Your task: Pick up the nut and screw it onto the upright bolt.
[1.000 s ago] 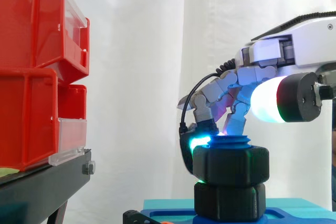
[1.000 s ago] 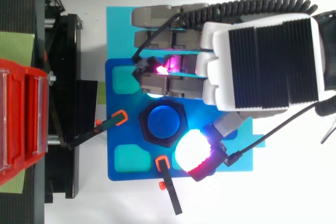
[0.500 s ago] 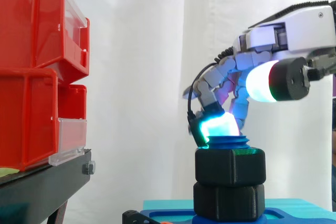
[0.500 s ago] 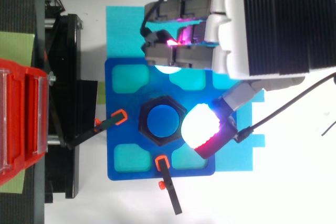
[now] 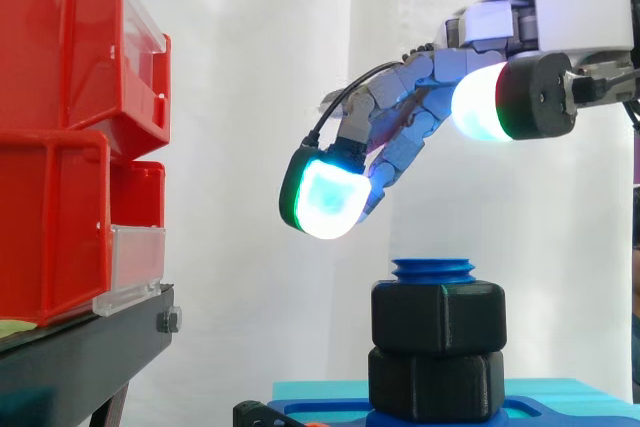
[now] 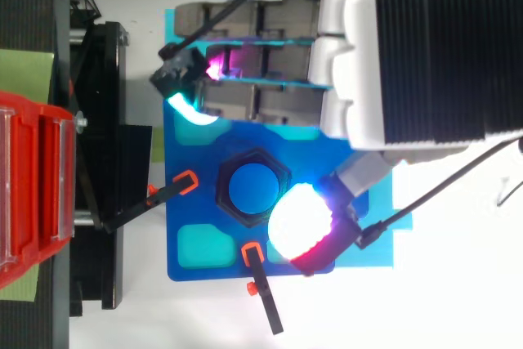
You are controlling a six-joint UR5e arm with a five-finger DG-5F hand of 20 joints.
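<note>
Hand (image 5: 560, 12) hangs above the upright bolt (image 5: 433, 269), nut (image 5: 438, 315) on the bolt, nothing held.

We see the bolt's long axis vertical, its blue threaded end pointing up and just clearing the black hex nut, whose hole lies along the same axis. The fingers (image 5: 400, 137) reach out loosely to the left, lightly bent and slightly apart, well clear of the nut. The thumb pad (image 5: 478, 102) glows white on the near side. The side view shows a second black hex piece (image 5: 435, 382) under the nut; we cannot tell if it is another nut or the bolt's foot. The shank is hidden inside both. The top view shows the blue end ringed by the nut (image 6: 222, 190), the thumb pad covering the nut's right edge, the blue base plate (image 6: 176, 218) and two orange-tipped clamps (image 6: 167, 194). Red bins (image 5: 70, 147) stand at left, cut off.
</note>
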